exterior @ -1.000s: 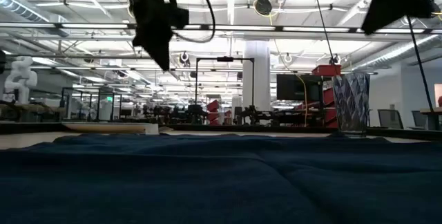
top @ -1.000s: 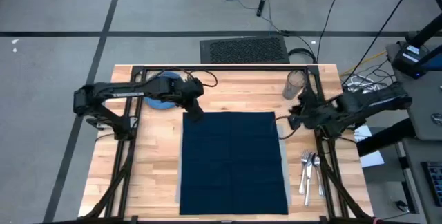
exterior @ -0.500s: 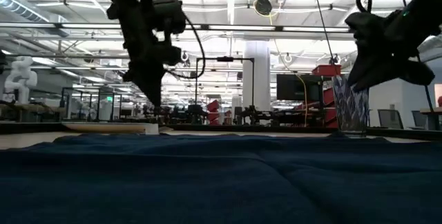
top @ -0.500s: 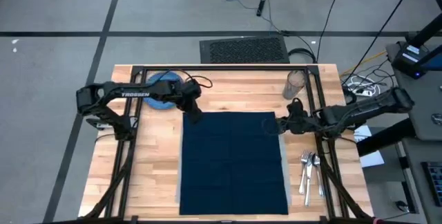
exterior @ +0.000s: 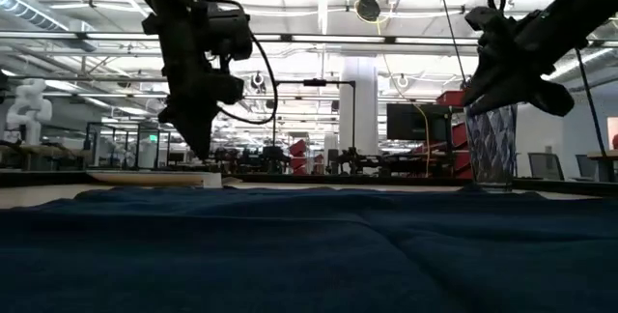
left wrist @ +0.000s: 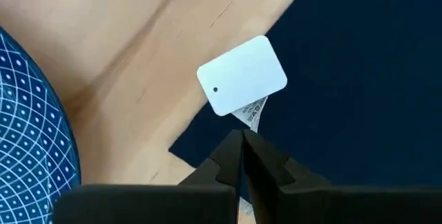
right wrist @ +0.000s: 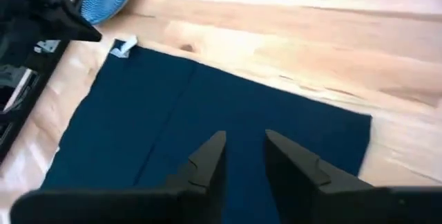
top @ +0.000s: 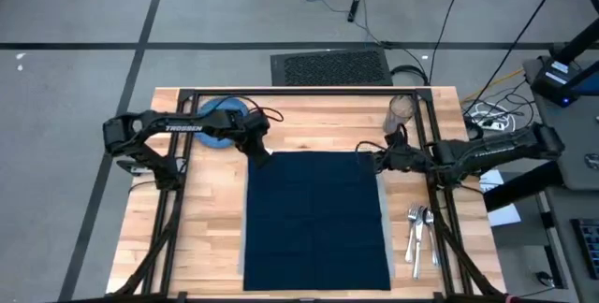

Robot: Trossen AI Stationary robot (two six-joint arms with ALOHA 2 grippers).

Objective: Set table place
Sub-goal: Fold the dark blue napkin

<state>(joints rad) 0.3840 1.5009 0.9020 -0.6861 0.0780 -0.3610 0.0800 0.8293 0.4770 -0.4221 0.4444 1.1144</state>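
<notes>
While under navy napkin (top: 316,217), placemat (top: 383,219) between both grippers.

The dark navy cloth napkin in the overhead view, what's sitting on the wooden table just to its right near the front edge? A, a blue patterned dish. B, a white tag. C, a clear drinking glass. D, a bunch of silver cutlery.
D: the silver cutlery lies on the light wood table right of the dark navy cloth napkin; the blue patterned dish and clear glass sit at the far edge.
</notes>
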